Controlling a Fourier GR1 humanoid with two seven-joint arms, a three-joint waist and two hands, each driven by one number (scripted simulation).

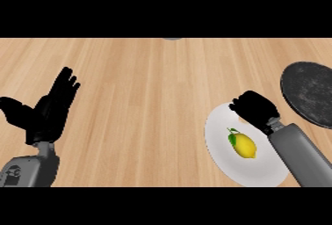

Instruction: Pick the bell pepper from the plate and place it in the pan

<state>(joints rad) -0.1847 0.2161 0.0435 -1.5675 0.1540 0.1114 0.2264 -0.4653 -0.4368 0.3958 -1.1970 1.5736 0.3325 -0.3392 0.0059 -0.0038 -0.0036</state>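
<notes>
Light wooden table [149, 88], white plate [259, 173] at right, lemon [244, 145] on it. Right hand [255, 109] curled at the plate's far rim; bell pepper unseen, probably hidden inside. Looks like pick-up; next, carry right to the dark pan [310, 94]. Left hand [48, 114] open, resting.

Pan [310, 94] cut by right edge

- The plate [218, 132] lies on the counter [142, 88], in the lower right of the frame.
- The lemon [244, 145] lies on the plate, near its centre.
- The pan [311, 94] lies at the right edge, above and right of the plate.
- The right hand [256, 109] is over the plate's upper rim, left of the pan, above the lemon.
- The left hand [48, 114] is at the frame's left, well apart from the plate.
</notes>
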